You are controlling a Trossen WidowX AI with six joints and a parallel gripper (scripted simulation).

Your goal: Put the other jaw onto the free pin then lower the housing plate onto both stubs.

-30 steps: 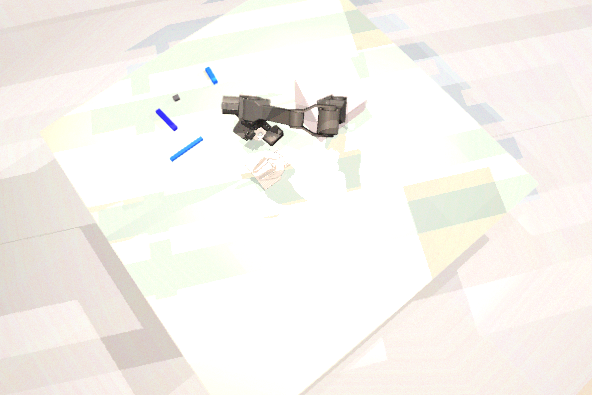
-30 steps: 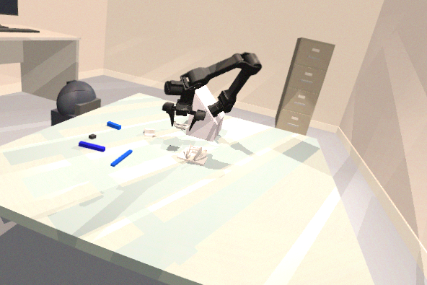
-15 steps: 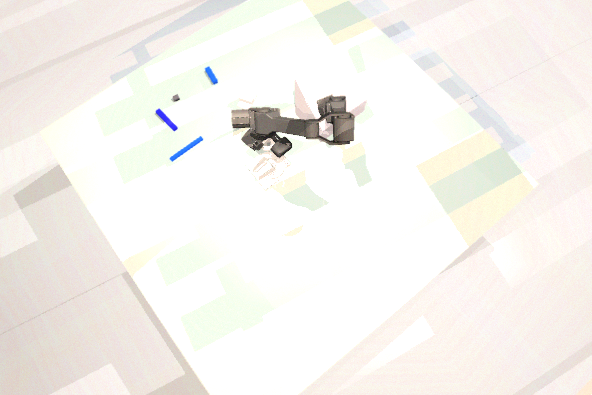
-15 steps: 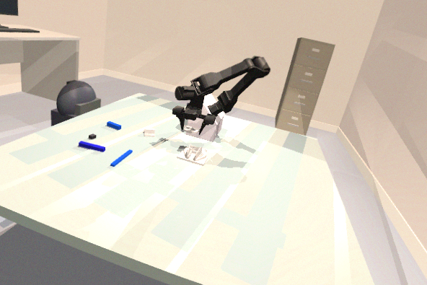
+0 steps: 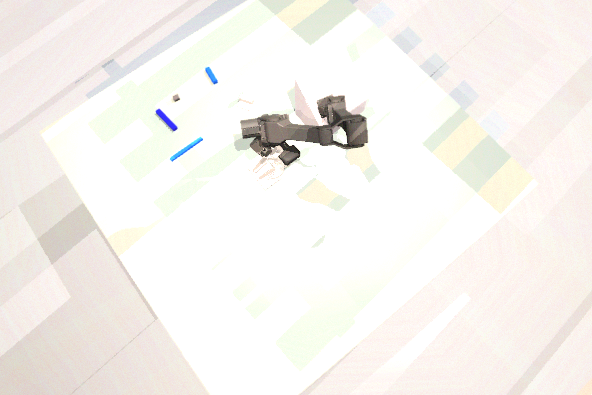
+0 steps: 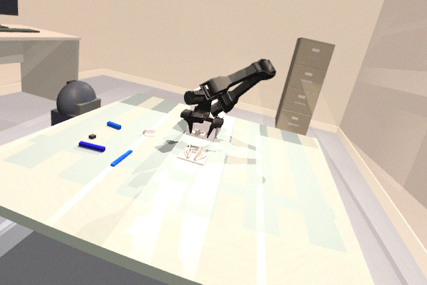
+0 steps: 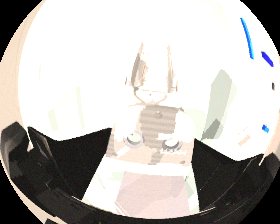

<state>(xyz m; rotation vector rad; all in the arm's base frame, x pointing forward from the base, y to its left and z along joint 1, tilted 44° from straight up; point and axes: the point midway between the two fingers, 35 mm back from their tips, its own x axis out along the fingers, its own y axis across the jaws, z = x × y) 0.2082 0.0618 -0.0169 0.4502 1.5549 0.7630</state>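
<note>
My gripper is shut on the pale housing plate, which has two round holes and spans between the fingers. The plate hangs above the table, just behind the jaw assembly in the exterior view. The pale base lies on the table and carries two upright jaws side by side. They also show faintly in the top view. The plate is not on the base. The pins, stubs and tooth mesh are too washed out to tell.
A small pale piece lies beyond the gripper. Blue bars, including a dark blue one, and a small dark cube lie to the left. A pale pinkish block stands by the arm.
</note>
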